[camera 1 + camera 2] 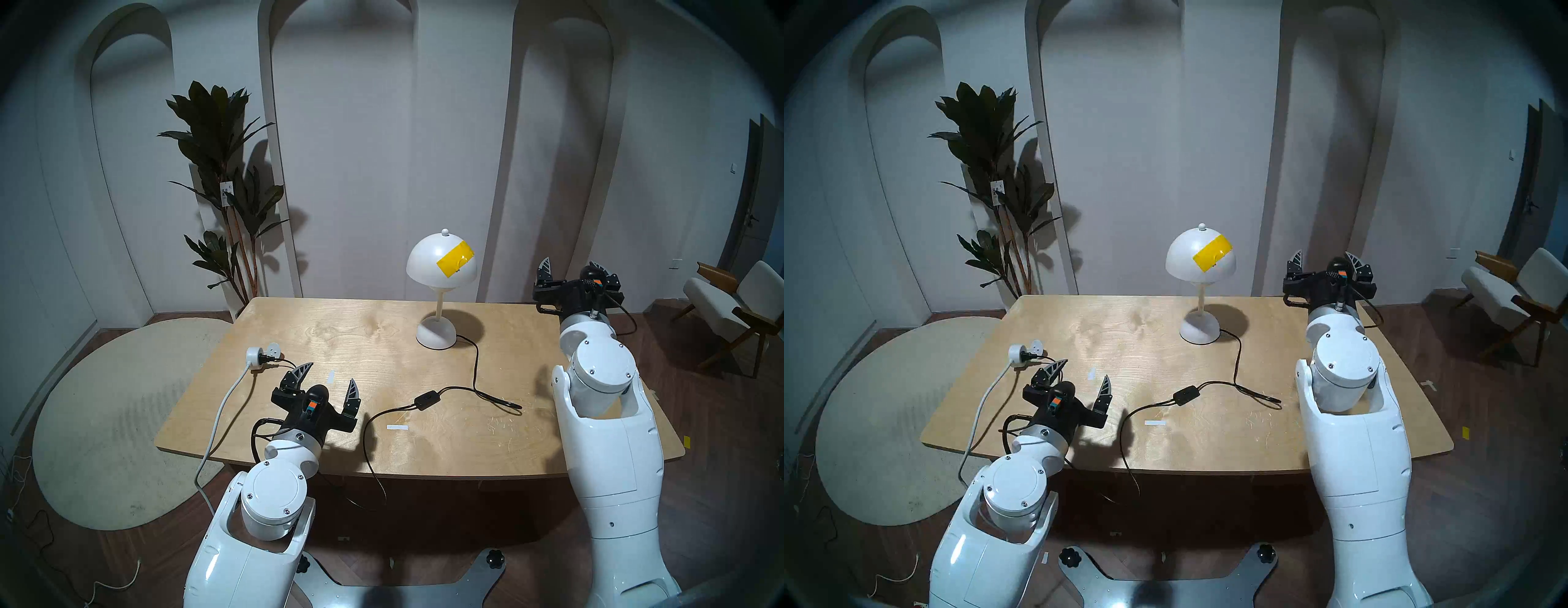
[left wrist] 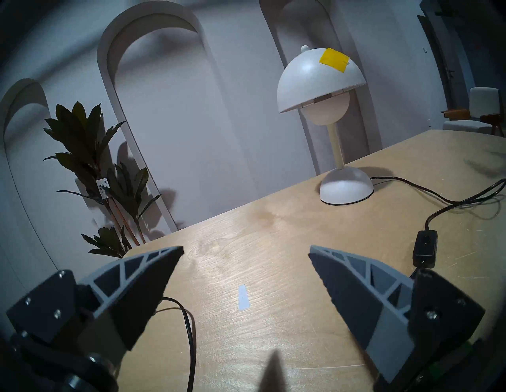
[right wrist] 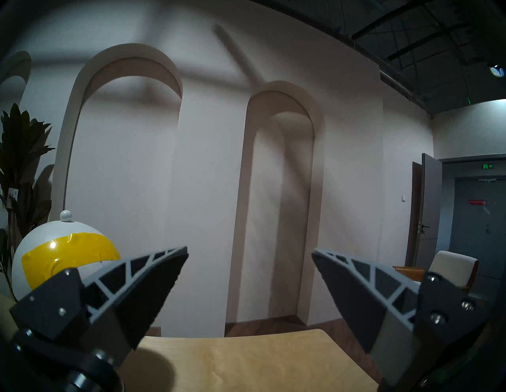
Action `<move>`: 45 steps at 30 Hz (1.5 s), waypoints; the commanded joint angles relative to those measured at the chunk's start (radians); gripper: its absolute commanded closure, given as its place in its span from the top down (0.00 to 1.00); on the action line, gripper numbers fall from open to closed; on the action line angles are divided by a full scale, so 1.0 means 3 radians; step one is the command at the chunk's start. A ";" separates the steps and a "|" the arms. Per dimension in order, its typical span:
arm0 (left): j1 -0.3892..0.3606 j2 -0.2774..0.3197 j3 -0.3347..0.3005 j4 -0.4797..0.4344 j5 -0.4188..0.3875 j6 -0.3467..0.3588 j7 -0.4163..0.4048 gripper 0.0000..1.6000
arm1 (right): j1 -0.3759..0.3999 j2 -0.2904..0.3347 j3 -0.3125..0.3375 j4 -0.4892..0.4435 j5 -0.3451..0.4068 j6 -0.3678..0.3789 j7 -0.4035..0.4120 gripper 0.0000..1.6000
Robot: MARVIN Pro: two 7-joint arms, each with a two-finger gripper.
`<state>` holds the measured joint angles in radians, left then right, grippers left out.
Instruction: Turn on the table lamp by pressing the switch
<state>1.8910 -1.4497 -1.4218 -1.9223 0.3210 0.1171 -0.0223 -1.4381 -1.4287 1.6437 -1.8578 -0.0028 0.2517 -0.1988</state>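
Observation:
The white table lamp (image 1: 441,265) (image 1: 1200,259) (image 2: 320,79) (image 3: 63,251) stands unlit at the back of the wooden table (image 1: 339,339), yellow tape across its dome shade. Its black cord runs forward to the small black switch (image 1: 427,399) (image 1: 1185,395) (image 2: 426,247), lying flat mid-table. My left gripper (image 1: 330,378) (image 1: 1083,372) (image 2: 246,251) hovers open over the table's front left, a hand's width left of the switch. Raised at the table's far right corner beside the lamp's shade, my right gripper (image 1: 572,265) (image 1: 1323,257) (image 3: 249,253) is open and empty.
A round white power socket (image 1: 259,354) (image 1: 1021,352) with a grey cable sits at the table's left edge, a black plug in it. The black cord drops over the front edge. White tape marks (image 1: 397,427) lie on the wood. A potted plant (image 1: 220,170) stands behind; a chair (image 1: 734,305) far right.

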 commanded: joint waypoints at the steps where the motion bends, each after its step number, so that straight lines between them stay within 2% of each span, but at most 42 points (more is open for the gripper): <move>1: -0.0118 0.0016 0.0060 -0.0085 0.0130 0.0049 0.0027 1.00 | 0.0375 0.0007 -0.0017 0.0068 0.0063 0.0176 -0.0011 1.00; 10: -0.0154 0.0022 0.0112 -0.0085 0.0188 0.0146 0.0052 1.00 | 0.0562 -0.0016 -0.0029 0.0215 0.0072 0.0306 -0.0043 1.00; 34: -0.0236 0.0077 0.0159 -0.0063 0.0195 0.0212 0.0042 1.00 | 0.0590 0.0015 -0.0064 0.0234 0.0111 0.0339 -0.0113 1.00; 36: -0.0345 0.0140 0.0229 -0.0064 0.0287 0.0228 -0.0006 1.00 | 0.0590 0.0017 -0.0067 0.0234 0.0114 0.0340 -0.0118 1.00; 45: -0.0654 0.0170 0.0401 -0.0124 0.0486 0.0301 -0.0142 1.00 | 0.0590 0.0025 -0.0075 0.0237 0.0124 0.0343 -0.0134 1.00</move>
<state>1.7947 -1.4039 -1.3329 -1.9222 0.4225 0.1931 -0.0389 -1.2780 -1.4248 1.6211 -1.7692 0.0350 0.3619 -0.2422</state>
